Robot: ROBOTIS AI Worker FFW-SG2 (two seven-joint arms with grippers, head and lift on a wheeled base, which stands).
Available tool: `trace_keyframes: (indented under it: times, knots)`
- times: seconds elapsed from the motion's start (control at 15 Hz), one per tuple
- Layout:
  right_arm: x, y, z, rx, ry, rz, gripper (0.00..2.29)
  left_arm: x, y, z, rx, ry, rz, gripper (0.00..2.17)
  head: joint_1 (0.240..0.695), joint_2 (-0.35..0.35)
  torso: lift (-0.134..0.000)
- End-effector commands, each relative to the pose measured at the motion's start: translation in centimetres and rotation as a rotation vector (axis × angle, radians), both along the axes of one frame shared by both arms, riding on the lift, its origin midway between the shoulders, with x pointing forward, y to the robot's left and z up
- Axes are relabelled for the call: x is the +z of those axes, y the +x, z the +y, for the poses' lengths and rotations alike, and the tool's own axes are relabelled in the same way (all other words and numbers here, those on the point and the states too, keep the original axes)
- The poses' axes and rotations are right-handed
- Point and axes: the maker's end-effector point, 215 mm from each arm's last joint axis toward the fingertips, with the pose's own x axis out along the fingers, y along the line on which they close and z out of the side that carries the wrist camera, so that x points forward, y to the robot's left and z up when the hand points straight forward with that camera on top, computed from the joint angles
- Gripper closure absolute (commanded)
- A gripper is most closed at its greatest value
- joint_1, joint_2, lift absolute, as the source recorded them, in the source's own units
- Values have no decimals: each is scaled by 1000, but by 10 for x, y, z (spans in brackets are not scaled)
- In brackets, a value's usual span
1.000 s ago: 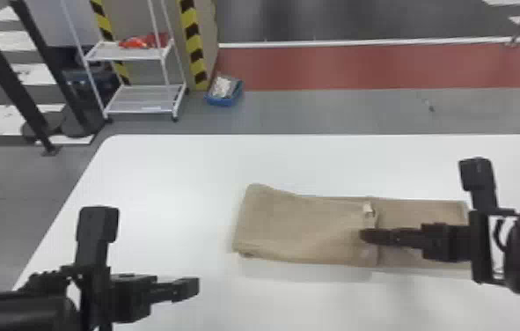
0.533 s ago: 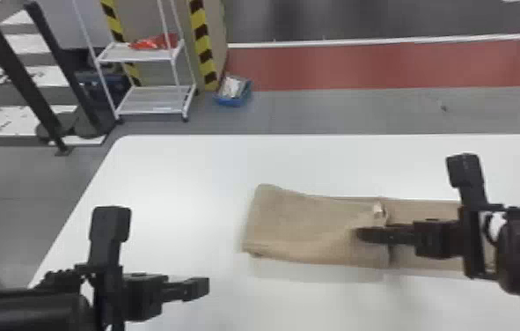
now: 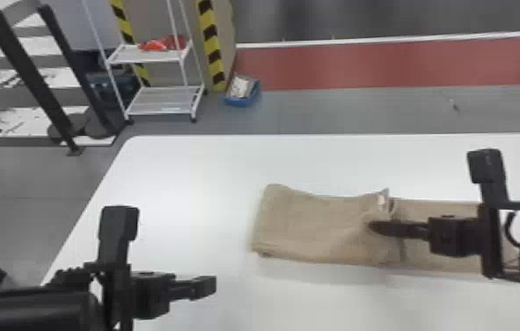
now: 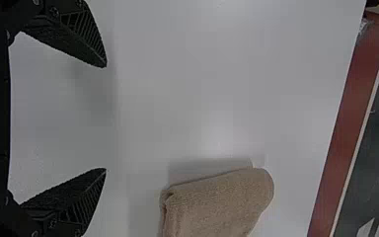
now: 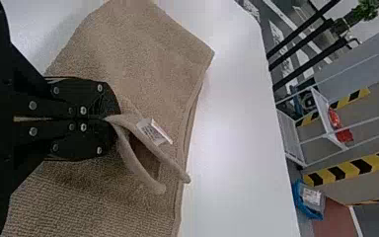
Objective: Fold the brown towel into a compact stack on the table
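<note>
The towel (image 3: 316,229) looks soft and floppy, best held by its labelled edge (image 5: 165,157), which the right fingers (image 5: 97,98) pinch, left fingers (image 4: 81,42) spread.

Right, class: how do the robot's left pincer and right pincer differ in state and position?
The left pincer is open, its fingers well apart; the right pincer is shut, pinching an edge of the brown towel. The left pincer hangs over the white table, to the left of the towel, while the right pincer is at the towel itself. Both are black with two fingers.
</note>
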Motion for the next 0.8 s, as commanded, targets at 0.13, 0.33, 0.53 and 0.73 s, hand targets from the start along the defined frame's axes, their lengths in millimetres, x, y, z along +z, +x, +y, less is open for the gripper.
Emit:
trace_keyframes:
  times: [0.13, 0.33, 0.53, 0.73]
  knots:
    - [41, -4, -22, -75, 92, 16, 1838, 3, -1, 2, 6, -13, -5, 144, 695, 127, -124]
    - [30, -7, -30, -81, 92, 17, 1838, 3, -1, -3, -4, -20, -4, 144, 695, 108, -124]
    - [69, -2, -48, -141, 169, 8, 1838, 5, 1, -5, -8, -20, -10, 144, 695, 93, -124]
    - [61, 5, -54, -149, 163, 10, 1838, 12, 7, -8, -21, -16, -41, 144, 695, 65, -124]
